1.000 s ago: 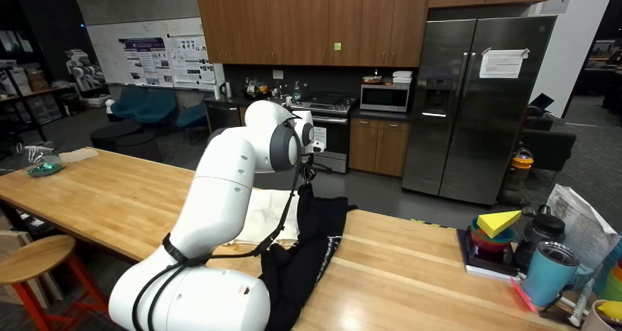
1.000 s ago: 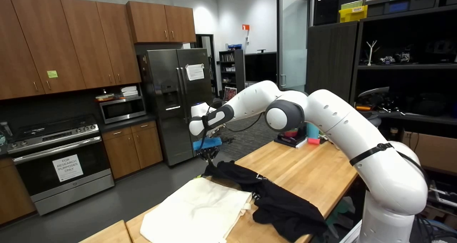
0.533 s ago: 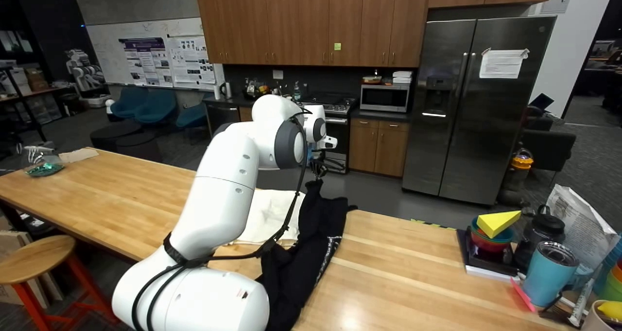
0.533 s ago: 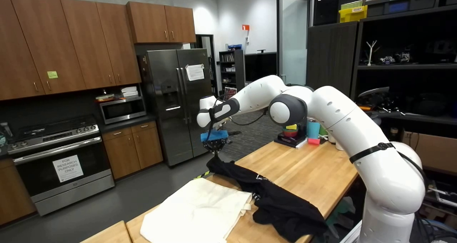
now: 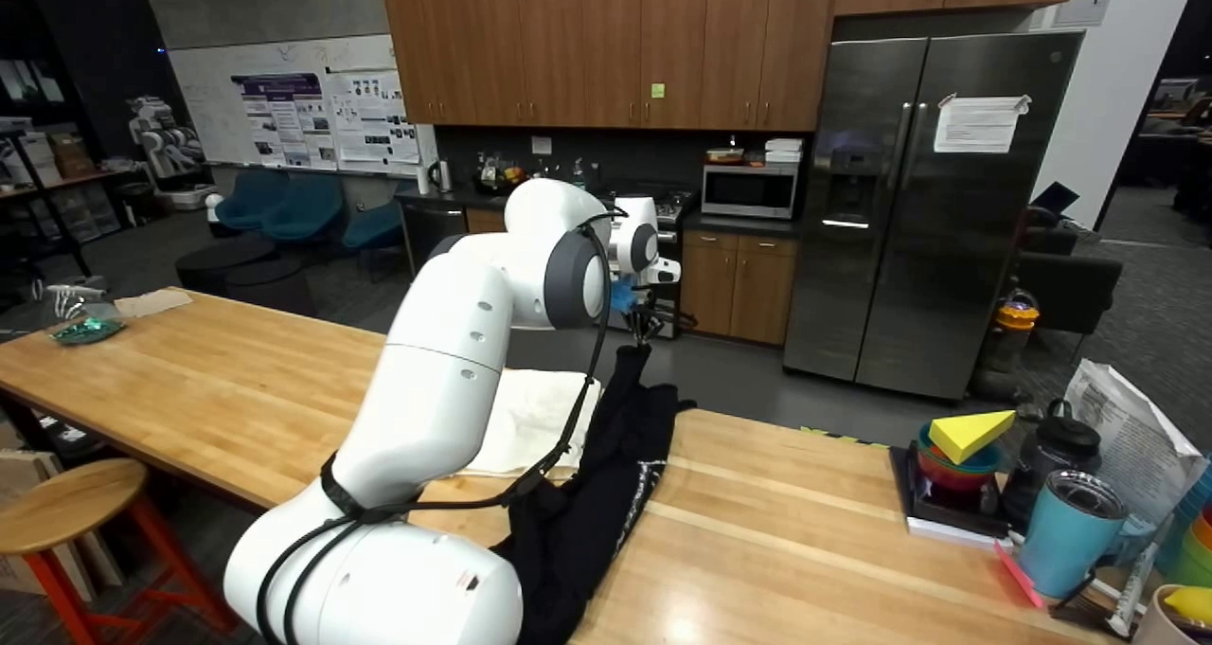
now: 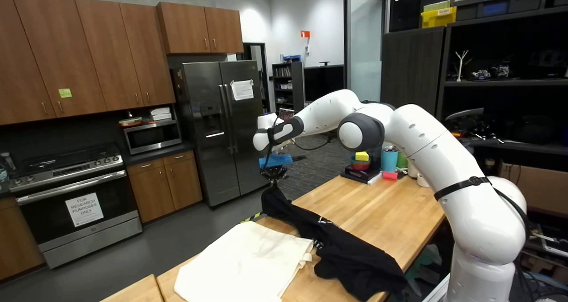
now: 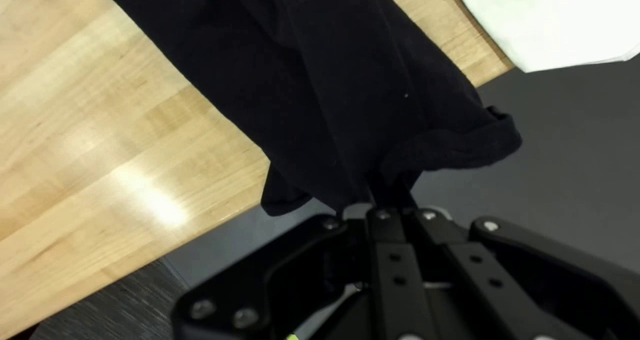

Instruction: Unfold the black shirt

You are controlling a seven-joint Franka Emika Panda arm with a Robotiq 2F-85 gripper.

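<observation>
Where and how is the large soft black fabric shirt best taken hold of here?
Probably pinch the shirt by its narrow raised end, from above, as the black two-finger gripper does: that end peaks clear of the pale wooden tabletop, while most fabric lies there in folds.

Cream cloth (image 6: 244, 262) on wooden table (image 6: 377, 209), yellow wedge (image 5: 970, 434) atop bowls (image 5: 953, 477)

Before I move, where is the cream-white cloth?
In both exterior views, the cream-white cloth lies on the wooden table, just left of the black shirt.
</observation>
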